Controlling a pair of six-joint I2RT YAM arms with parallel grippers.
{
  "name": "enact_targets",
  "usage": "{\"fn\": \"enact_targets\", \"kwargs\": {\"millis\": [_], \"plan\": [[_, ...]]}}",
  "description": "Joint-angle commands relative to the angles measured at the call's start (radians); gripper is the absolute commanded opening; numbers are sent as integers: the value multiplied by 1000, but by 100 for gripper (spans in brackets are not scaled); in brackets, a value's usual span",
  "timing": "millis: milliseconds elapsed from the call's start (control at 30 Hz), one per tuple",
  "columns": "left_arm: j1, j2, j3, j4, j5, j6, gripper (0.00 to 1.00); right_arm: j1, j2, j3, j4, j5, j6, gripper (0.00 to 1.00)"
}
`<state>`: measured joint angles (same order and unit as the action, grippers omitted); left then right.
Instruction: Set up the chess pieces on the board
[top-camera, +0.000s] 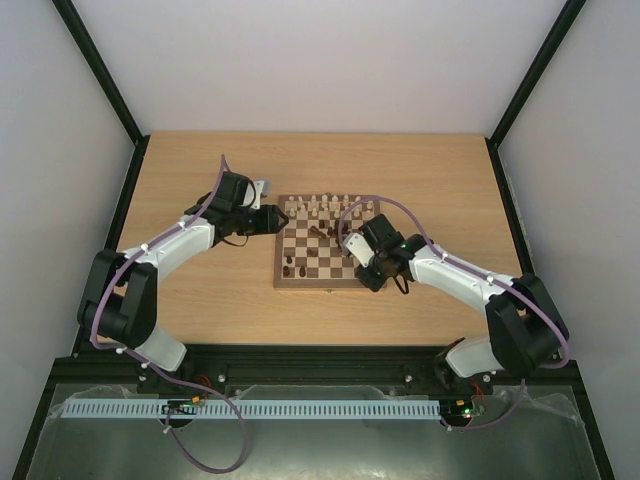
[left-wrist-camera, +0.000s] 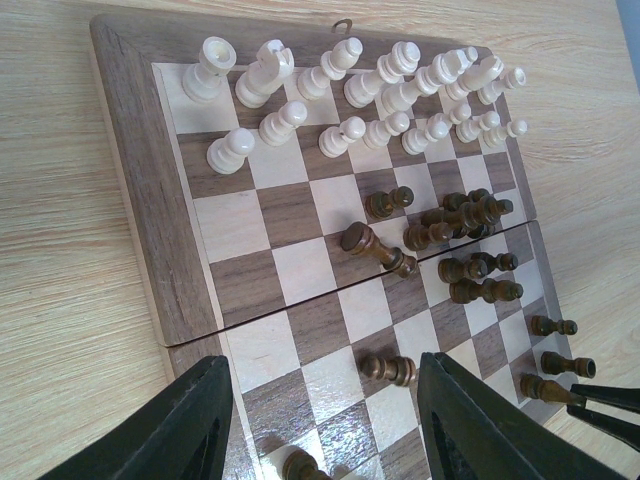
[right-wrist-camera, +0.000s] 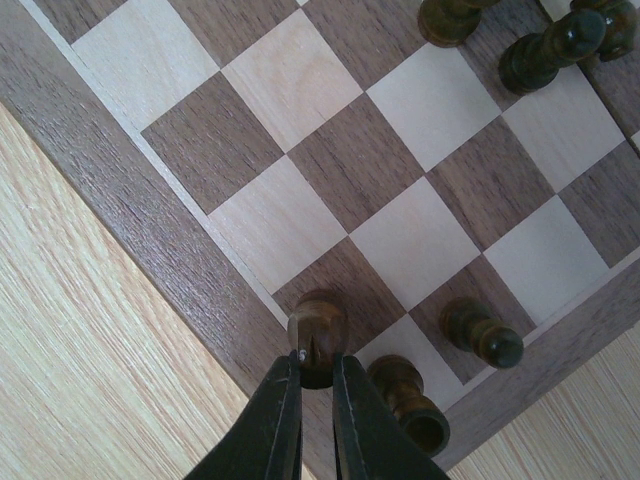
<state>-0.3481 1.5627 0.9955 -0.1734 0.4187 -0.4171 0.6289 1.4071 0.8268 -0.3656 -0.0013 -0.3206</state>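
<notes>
Roughly halfway through the chess setup, going by the looks

Got the right claw (right-wrist-camera: 316, 362) nipped shut on a dark piece (right-wrist-camera: 318, 322), down on a dark square right at the rim of the board (right-wrist-camera: 120, 190), with two dark neighbours (right-wrist-camera: 480, 335) standing just right of the claw by the corner. Then the left claw (left-wrist-camera: 322, 385): gaping wide, holding nothing, hovering over the board's left edge. Calling the cream side done: two tidy rows of cream pieces (left-wrist-camera: 350, 130) far ahead of that claw. Plenty left for dark, though: a jumble of dark pieces (left-wrist-camera: 465, 215) ahead and to the right of it, mid-board, several tipped over, waiting to be stood up and lined along the right claw's end.
</notes>
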Motion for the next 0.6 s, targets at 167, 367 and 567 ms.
{"fn": "enact_targets", "kwargs": {"millis": [167, 367, 567], "plan": [[6, 14, -8, 2, 13, 5, 52, 5, 1, 6, -31, 12, 14, 32], [6, 12, -7, 0, 14, 6, 53, 5, -17, 76, -64, -32, 6, 34], [6, -5, 0, -30, 17, 15, 52, 6, 48, 173, -56, -85, -14, 33]]}}
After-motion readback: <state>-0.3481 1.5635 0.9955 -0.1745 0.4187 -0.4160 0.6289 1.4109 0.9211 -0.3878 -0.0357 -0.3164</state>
